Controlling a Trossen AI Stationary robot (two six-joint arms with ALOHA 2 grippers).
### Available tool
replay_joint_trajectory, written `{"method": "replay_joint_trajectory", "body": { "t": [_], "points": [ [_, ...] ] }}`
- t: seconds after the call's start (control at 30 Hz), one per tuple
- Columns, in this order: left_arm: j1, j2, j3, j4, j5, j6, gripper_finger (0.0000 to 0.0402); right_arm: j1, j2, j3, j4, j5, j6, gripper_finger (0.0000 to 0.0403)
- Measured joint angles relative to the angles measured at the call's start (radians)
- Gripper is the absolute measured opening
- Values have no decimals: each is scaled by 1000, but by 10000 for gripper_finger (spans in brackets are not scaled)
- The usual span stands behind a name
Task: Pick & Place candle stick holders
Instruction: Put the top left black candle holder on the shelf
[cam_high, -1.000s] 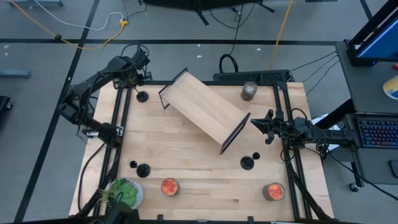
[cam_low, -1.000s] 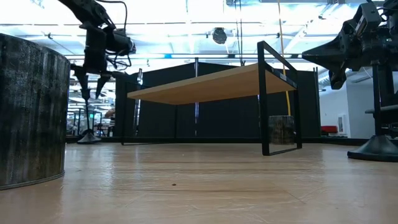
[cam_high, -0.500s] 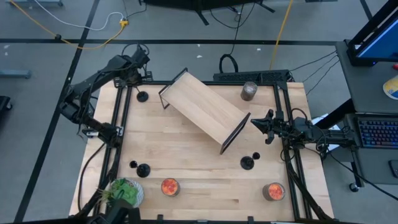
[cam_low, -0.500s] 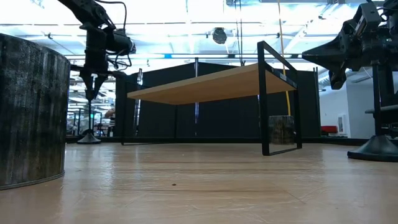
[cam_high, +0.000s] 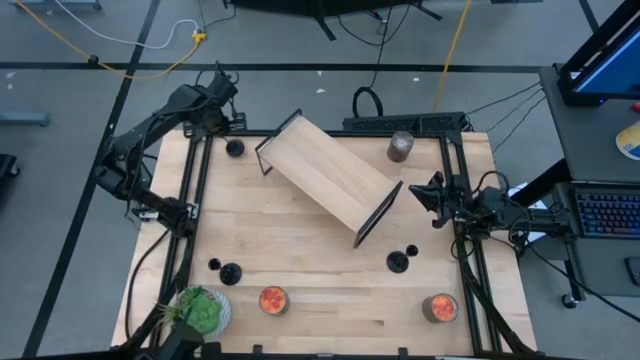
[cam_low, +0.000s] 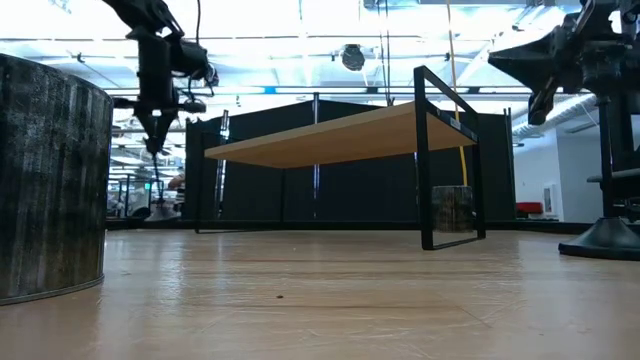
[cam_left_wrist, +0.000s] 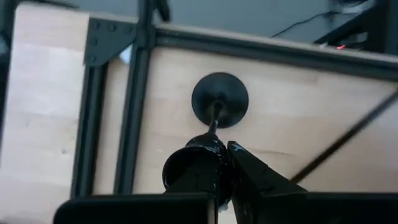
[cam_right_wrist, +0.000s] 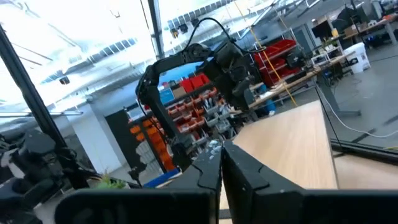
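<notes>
While the left end effector (cam_left_wrist: 221, 163) hangs over the far left corner of the tabletop (cam_high: 300, 250), its fingers are pinched tight on the cup top of a holder (cam_left_wrist: 219, 101), whose round base shows below the stem in the left wrist view. From above, this holder (cam_high: 235, 148) sits just beside the left frame rail, near the end of the tilted wooden shelf (cam_high: 328, 176). Two more holders (cam_high: 230, 272) (cam_high: 398, 262) stand on the near half, one left and one right, well apart. The right end effector (cam_high: 420, 192) waits at the right edge, raised, fingers closed together on nothing. A grey jar (cam_high: 401, 146) stands at the far edge.
</notes>
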Motion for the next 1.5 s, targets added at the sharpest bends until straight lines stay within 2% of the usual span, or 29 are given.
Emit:
{"method": "replay_joint_trajectory", "body": {
  "t": [0.2, 0.33, 0.6, 0.67, 0.73, 0.8, 0.9, 1.0, 1.27, 1.5],
  "points": [
    [-27, -27, 26, -62, 20, 15, 15, 0, 0, 0, 4, -2, 3, 8],
    [-54, -25, 55, -171, 24, 34, 15, 0, 0, 0, 28, -1, 2, 8],
    [-194, -27, 143, -382, 137, 107, 15, 0, 55, 0, 161, -6, -90, 8],
    [-247, -29, 165, -391, 165, 104, 15, 0, 82, 2, 205, -11, -110, 8],
    [-296, -41, 182, -385, 241, 94, 15, 0, 118, 10, 235, -31, -111, 8],
    [-355, -43, 211, -381, 297, 78, 15, 0, 162, 26, 239, -36, -104, 8],
    [-453, -42, 259, -387, 315, 25, 15, 0, 242, 63, 232, -36, -104, 8],
    [-553, -43, 306, -383, 310, -45, 15, 0, 329, 115, 243, -38, -116, 8],
    [-765, -43, 371, -385, 298, -219, 15, 0, 613, 314, 222, -124, -217, 9],
    [-900, -42, 371, -383, 281, -329, 15, 0, 868, 537, 60, -198, -283, 9]
  ]
}}
